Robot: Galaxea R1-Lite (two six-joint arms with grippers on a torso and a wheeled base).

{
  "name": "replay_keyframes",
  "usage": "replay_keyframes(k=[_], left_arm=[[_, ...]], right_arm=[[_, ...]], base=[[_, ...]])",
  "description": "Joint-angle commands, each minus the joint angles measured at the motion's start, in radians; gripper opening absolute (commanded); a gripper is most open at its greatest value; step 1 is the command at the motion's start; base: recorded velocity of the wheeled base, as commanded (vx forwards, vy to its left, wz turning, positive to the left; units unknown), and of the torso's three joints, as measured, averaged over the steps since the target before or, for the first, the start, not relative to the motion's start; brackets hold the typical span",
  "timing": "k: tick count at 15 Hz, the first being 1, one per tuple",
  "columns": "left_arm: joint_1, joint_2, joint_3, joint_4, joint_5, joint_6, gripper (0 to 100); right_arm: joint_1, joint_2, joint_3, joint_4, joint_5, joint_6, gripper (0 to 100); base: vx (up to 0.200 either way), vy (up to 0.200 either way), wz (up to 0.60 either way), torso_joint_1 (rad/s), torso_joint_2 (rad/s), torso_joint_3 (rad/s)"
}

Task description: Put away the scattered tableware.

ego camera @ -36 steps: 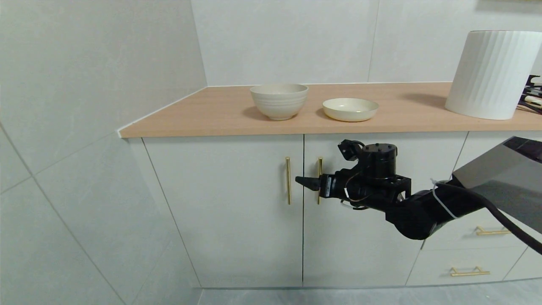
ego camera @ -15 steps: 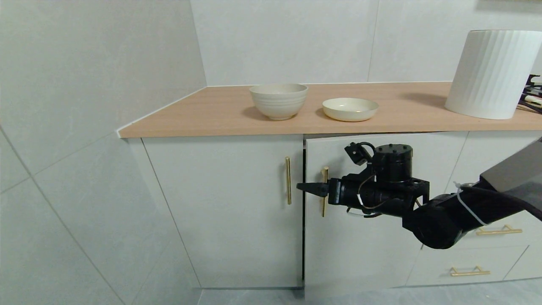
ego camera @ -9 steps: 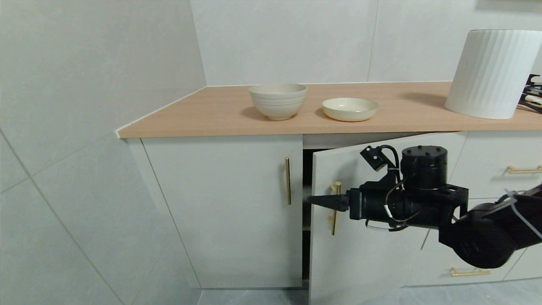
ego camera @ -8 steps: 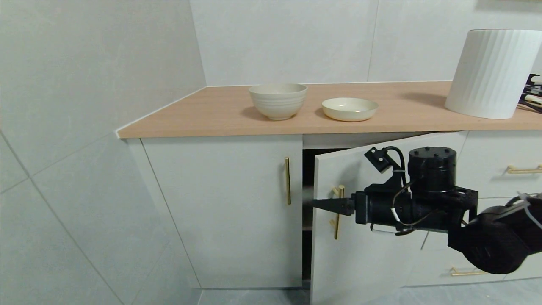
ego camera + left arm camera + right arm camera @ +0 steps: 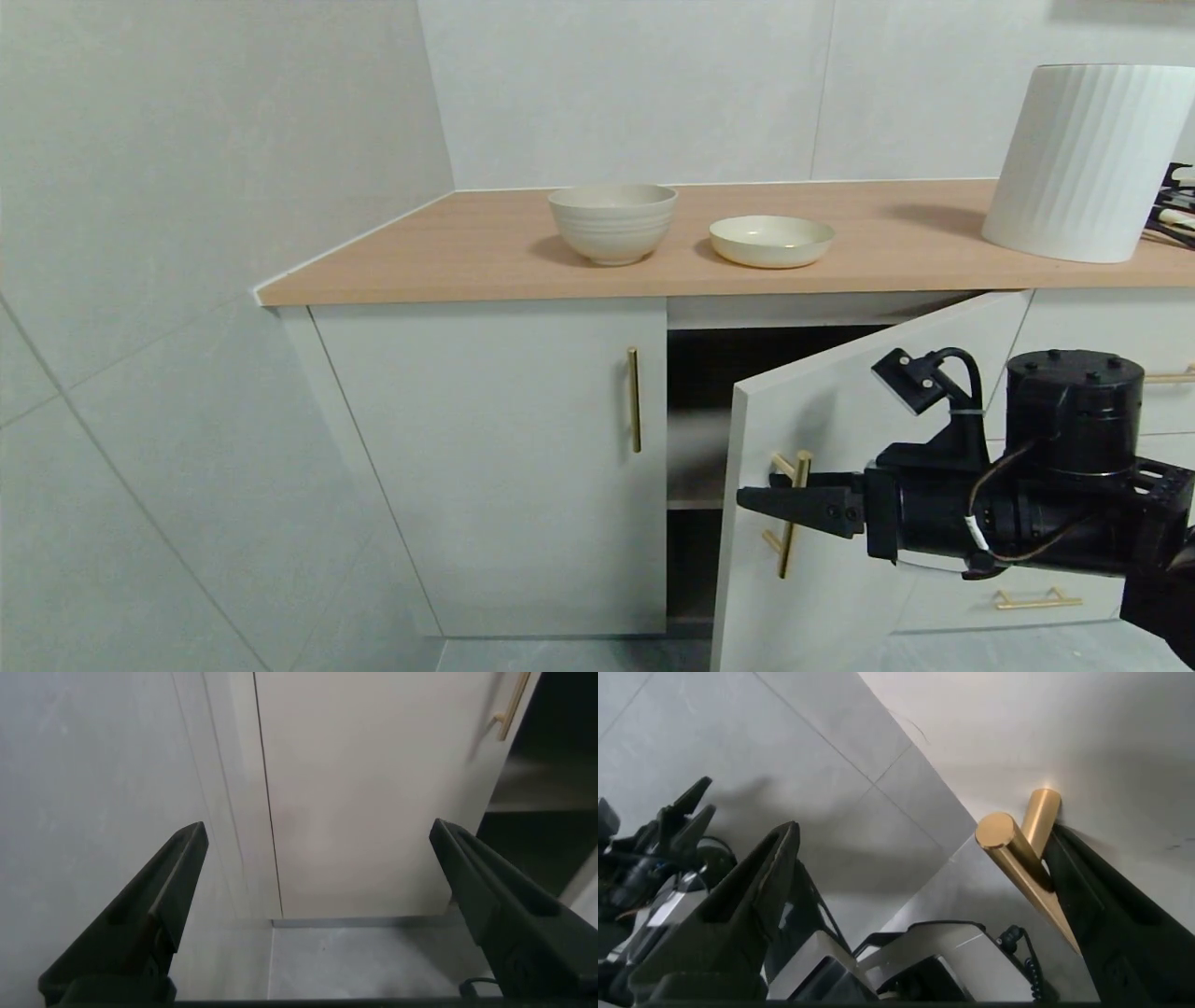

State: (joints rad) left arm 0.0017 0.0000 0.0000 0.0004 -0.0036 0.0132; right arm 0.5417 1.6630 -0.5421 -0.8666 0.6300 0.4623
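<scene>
Fingers of the right gripper [image 5: 758,499] are spread wide, clamping nothing. The brass handle [image 5: 787,555] of the right cabinet door [image 5: 840,411] stands between them, pressed against the inner side of one finger. That arm comes in low from the right and lies nearly level across the door's front, with its wrist turned so that the fingers show edge-on in the head view and point left. The door stands swung out at an angle, with its free edge nearest the camera.

The left gripper [image 5: 316,831] is released too, fingers far apart and holding nothing. It is aimed at the lower part of the closed left door [image 5: 485,448] and the floor below it.

Behind the open door the cabinet is dark, with a pale shelf [image 5: 695,501] across it. The closed door's own handle [image 5: 634,399] hangs upright just beside the opening.

Above, on the wooden countertop [image 5: 448,252], the tableware is untouched. A ribbed cream bowl [image 5: 612,222] sits upright toward the left corner. A shallow dish [image 5: 771,241] rests just to its right, apart from it and nearer the front edge. A tall white ribbed container [image 5: 1088,159] stands far along toward the countertop's right end.
</scene>
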Motion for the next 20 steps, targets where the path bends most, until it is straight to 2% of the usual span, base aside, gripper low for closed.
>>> replay_keyframes(k=[1, 2, 4, 6, 7, 9, 10, 12, 14, 17, 18, 19, 20], left_arm=[[0.000, 0.000, 0.000, 0.000, 0.001, -0.009, 100], [0.001, 0.000, -0.002, -0.005, 0.008, -0.009, 100], [0.001, 0.000, -0.094, 0.007, 0.005, -0.015, 100], [-0.012, 0.078, -0.229, 0.113, -0.042, -0.018, 100], [-0.025, 0.163, -0.305, 0.164, -0.096, -0.016, 100], [-0.065, 0.331, -0.413, 0.168, -0.228, -0.016, 100], [-0.086, 0.459, -0.486, 0.168, -0.351, -0.016, 100], [-0.091, 0.676, -0.575, 0.167, -0.473, -0.021, 100], [-0.140, 0.887, -0.640, 0.125, -0.550, -0.025, 100], [-0.247, 1.115, -0.660, -0.023, -0.559, -0.079, 100], [-0.302, 1.201, -0.652, -0.112, -0.559, -0.110, 100], [-0.378, 1.298, -0.649, -0.203, -0.559, -0.167, 100], [-0.417, 1.347, -0.649, -0.244, -0.559, -0.203, 100]], right_arm=[[0.000, -0.034, 0.019, -0.011, 0.000, 0.001, 100], [0.000, -0.035, 0.025, -0.014, 0.000, 0.001, 100], [0.000, -0.037, 0.028, -0.014, 0.000, 0.001, 100], [0.000, -0.037, 0.033, -0.014, 0.000, 0.001, 100], [0.000, -0.037, 0.034, -0.014, 0.000, 0.001, 100], [0.004, -0.037, 0.037, -0.014, 0.000, 0.001, 100], [0.004, -0.037, 0.039, -0.014, 0.002, 0.001, 100], [0.004, -0.029, 0.039, -0.014, 0.002, 0.001, 100], [0.004, -0.028, 0.039, -0.014, 0.002, 0.001, 100], [0.004, -0.028, 0.042, -0.014, 0.002, 0.001, 100], [0.004, -0.023, 0.042, -0.014, 0.002, 0.001, 100], [0.004, -0.022, 0.044, -0.014, 0.002, 0.001, 100], [0.004, -0.022, 0.044, -0.014, 0.002, 0.001, 100]], base=[[0.000, 0.000, 0.00, 0.000, 0.00, 0.000], [0.000, 0.000, 0.00, 0.000, 0.00, 0.000], [0.000, 0.000, 0.00, 0.000, 0.00, 0.000], [0.000, 0.000, 0.00, 0.000, 0.00, 0.000], [0.000, 0.000, 0.00, 0.000, 0.00, 0.000], [0.000, 0.000, 0.00, 0.000, 0.00, 0.000], [0.000, 0.000, 0.00, 0.000, 0.00, 0.000], [0.000, 0.000, 0.00, 0.000, 0.00, 0.000], [0.000, 0.000, 0.00, 0.000, 0.00, 0.000], [0.000, 0.000, 0.00, 0.000, 0.00, 0.000], [0.000, 0.000, 0.00, 0.000, 0.00, 0.000], [0.000, 0.000, 0.00, 0.000, 0.00, 0.000], [0.000, 0.000, 0.00, 0.000, 0.00, 0.000]])
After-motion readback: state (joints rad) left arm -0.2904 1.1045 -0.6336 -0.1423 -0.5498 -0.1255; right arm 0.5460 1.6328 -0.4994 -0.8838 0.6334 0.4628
